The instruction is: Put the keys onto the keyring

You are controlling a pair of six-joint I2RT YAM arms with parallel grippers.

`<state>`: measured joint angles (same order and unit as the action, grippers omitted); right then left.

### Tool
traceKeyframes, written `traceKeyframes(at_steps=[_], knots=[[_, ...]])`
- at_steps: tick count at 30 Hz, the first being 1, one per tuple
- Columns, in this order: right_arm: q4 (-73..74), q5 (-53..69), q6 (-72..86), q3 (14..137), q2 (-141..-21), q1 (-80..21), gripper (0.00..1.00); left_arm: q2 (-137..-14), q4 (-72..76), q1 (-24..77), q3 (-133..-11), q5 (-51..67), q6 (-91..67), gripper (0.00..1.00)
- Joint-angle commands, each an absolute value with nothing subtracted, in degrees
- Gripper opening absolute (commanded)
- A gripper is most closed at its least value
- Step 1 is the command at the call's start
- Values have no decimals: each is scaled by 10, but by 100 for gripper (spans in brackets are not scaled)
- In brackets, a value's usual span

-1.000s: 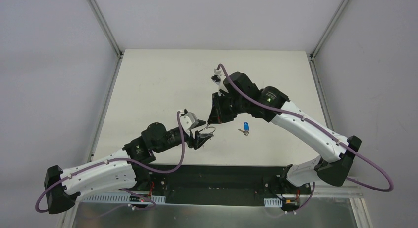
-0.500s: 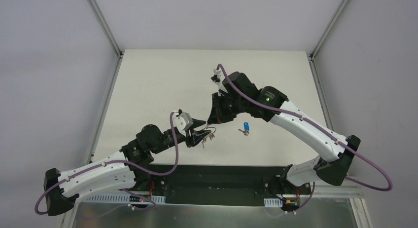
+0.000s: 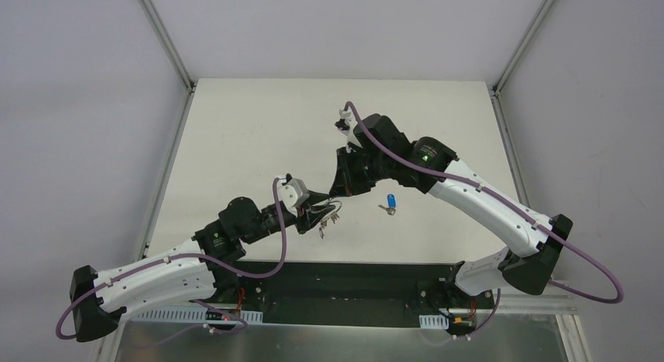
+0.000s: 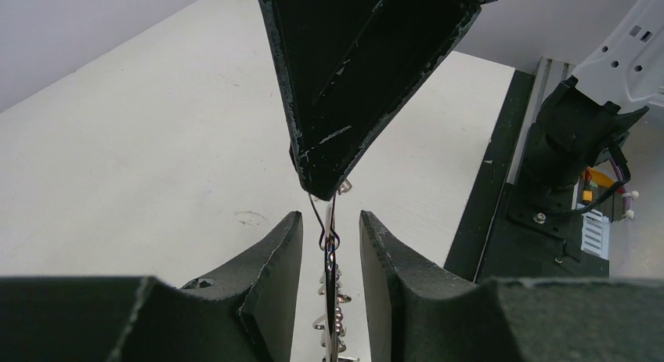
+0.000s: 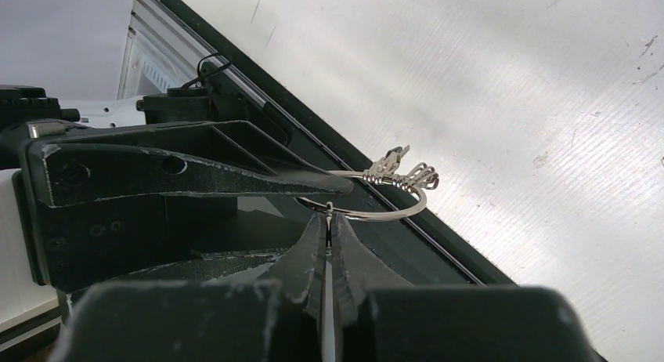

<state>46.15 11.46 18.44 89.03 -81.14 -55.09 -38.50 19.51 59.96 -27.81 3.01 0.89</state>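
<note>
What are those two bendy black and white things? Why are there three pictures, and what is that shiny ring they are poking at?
They are two robot arms with pincer hands. One picture looks down from above; the other two come from little cameras on each wrist. The right gripper is pinched shut on a thin wire keyring carrying small silver keys. The left gripper stands open, one finger either side of the keyring. A key with a blue tag lies alone on the white table.

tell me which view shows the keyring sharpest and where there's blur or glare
right wrist: keyring sharp, its silver keys glinting, table brightly lit; left wrist: ring edge-on, a thin line between dark fingers; top external: even light, ring tiny.
</note>
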Motion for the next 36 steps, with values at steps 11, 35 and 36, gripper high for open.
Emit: traceKeyframes(at_steps=[11, 35, 36], knots=[[454, 128, 185, 913, -802, -551, 0, -391, 244, 600, -281, 41, 8, 30], [407, 115, 186, 864, -739, -554, 39, -389, 245, 600, -278, -28, -15, 0], [403, 109, 186, 859, -730, -554, 42, -388, 243, 600, -279, -28, -15, 0]])
